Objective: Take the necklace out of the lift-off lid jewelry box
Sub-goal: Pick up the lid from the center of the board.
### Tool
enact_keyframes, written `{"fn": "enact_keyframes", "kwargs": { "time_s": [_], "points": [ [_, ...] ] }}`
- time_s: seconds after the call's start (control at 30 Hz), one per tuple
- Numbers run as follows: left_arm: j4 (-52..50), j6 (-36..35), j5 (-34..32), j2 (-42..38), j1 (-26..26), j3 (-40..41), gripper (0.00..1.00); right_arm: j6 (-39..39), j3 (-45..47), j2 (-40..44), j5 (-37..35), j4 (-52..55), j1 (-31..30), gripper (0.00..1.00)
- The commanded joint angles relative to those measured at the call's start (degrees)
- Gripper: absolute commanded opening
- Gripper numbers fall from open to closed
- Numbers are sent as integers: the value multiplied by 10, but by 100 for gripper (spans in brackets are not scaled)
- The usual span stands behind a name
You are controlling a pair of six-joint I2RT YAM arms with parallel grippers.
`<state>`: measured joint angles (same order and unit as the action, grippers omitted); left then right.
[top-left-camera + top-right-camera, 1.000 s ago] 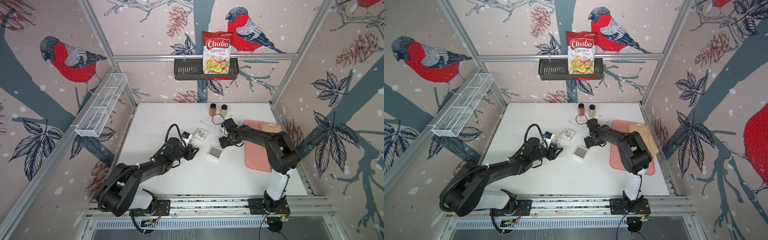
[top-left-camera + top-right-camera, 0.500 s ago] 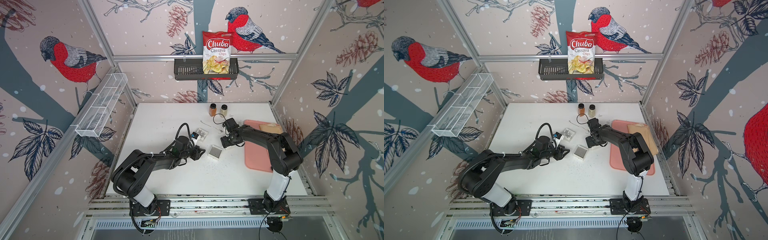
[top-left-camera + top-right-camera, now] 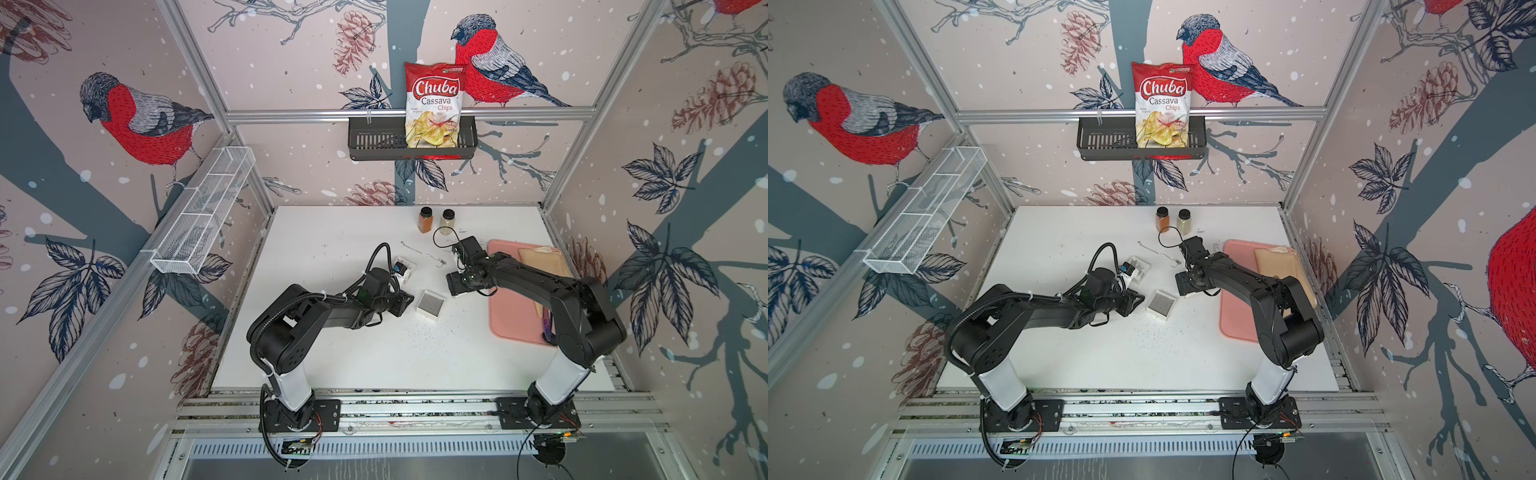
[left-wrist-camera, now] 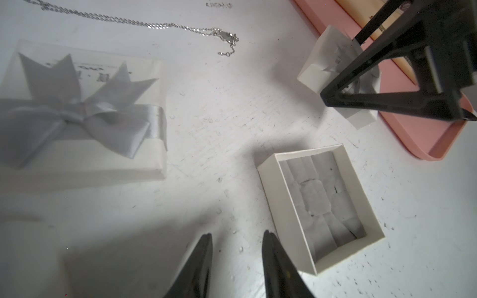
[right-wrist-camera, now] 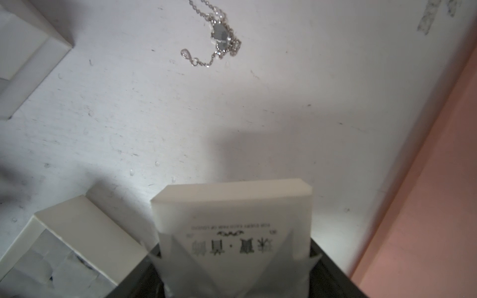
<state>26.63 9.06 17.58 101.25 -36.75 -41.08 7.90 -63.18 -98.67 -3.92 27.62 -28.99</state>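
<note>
Two things going on: right jaws clamped on white printed cardboard lid (image 5: pixel 232 211), left jaws apart beside open grey-lined white box (image 4: pixel 273 180), silver chain necklace (image 4: pixel 160 25) ahead of both.

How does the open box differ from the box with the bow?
The open box has no lid and shows empty grey padding; the box with the bow has its top covered. The box with the bow carries a grey ribbon; the open box is plain. Both are cream and sit on the white table.

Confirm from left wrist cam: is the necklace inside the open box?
No, the open box holds only grey padding; the necklace lies on the table apart from it.
</note>
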Motion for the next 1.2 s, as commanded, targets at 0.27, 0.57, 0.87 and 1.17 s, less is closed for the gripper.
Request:
{"fn": "enact_keyframes", "kwargs": {
  "time_s": [0.27,0.57,0.87,1.17],
  "points": [
    [3,14,1,13,-27,2,36,18,24,36,29,1,-1,75],
    [21,34,16,4,-51,14,36,23,41,49,38,-5,-1,74],
    [31,39,16,-2,-51,24,36,14,47,63,74,-15,-15,74],
    [33,42,18,2,-51,24,35,-13,28,66,98,-15,-50,73]
  ]
}}
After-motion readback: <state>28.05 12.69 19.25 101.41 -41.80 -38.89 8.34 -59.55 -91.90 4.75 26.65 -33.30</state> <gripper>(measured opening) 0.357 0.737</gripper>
